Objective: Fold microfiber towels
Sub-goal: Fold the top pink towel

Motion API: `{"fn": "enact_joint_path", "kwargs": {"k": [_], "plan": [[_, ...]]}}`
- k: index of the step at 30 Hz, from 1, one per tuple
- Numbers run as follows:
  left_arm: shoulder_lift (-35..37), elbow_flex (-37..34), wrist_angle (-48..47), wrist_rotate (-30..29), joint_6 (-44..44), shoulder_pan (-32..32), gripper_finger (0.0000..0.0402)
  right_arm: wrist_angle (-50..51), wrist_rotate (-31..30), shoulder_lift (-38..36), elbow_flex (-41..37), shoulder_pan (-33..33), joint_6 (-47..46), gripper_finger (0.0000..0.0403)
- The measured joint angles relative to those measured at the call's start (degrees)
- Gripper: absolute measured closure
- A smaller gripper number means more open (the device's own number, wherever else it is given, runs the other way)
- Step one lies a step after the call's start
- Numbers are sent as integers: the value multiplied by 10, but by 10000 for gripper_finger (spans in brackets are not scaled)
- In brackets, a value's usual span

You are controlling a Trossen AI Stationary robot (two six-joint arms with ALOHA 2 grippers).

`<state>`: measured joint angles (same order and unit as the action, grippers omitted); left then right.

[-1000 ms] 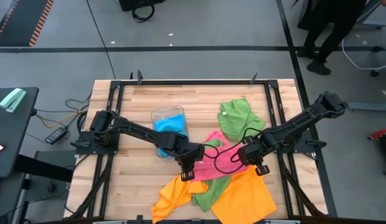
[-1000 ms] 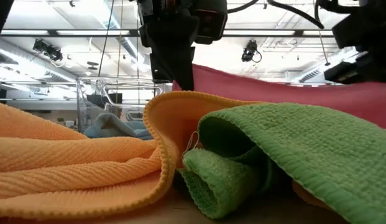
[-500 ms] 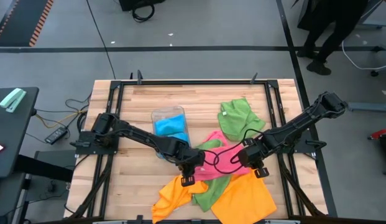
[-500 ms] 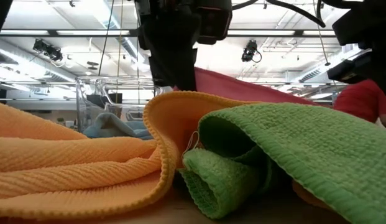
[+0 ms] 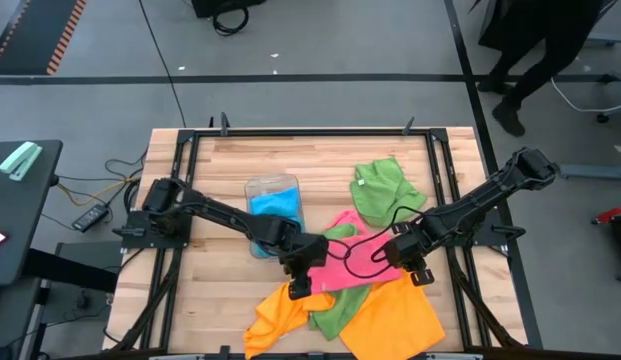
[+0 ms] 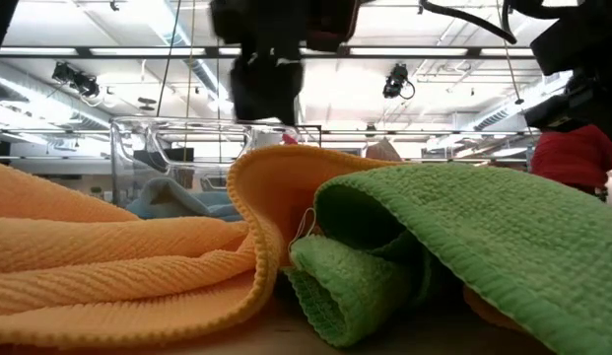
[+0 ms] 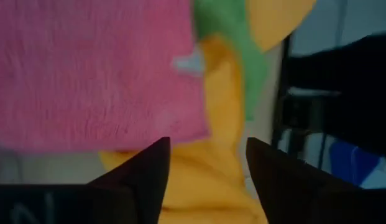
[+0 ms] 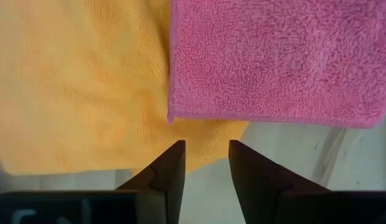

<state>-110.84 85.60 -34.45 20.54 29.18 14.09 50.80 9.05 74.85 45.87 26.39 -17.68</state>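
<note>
A pink microfiber towel [image 5: 348,256] lies flat on a pile of orange [image 5: 392,316] and green [image 5: 335,306] towels at the table's near middle. Its left corner shows in the left wrist view [image 7: 87,68] and its right corner in the right wrist view [image 8: 273,56]. My left gripper [image 5: 293,288] hangs open just above the pink towel's left end, with nothing between its fingers [image 7: 208,177]. My right gripper [image 5: 422,274] hangs open above the towel's right end, over the orange towel [image 8: 81,81], and is also empty [image 8: 205,165].
Another green towel [image 5: 385,190] lies at the far right. A sky blue towel sits in a clear plastic tray [image 5: 273,200] at the far middle. A second orange towel [image 5: 275,312] lies near the front edge. Bare wood [image 5: 210,260] shows on the left. A person stands beyond the table's far right corner.
The pink towel was stretched in the air between both grippers. Its right end dropped first, then the left end, and it now lies on the pile. Both grippers have let it go. My left gripper has risen a little.
</note>
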Motion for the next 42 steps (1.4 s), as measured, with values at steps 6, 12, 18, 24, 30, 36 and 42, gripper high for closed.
{"fn": "enact_joint_path", "kwargs": {"k": [6,12,18,24,30,36,42], "plan": [[23,0,16,-40,7,-28,163,8,-2,0,11,-14,25,270],[20,1,21,-53,17,-54,182,-29,15,0,4,-68,28,279],[14,1,16,-53,14,-72,191,-83,59,0,-29,-160,84,285],[14,1,15,-33,17,-76,195,-120,117,0,-56,-263,128,267],[14,1,16,-27,16,-75,196,-123,153,8,-56,-329,186,212],[14,1,16,-27,12,-77,206,-124,165,54,-57,-353,231,162],[14,1,16,-27,12,-82,214,-122,166,101,-57,-361,268,159]]}}
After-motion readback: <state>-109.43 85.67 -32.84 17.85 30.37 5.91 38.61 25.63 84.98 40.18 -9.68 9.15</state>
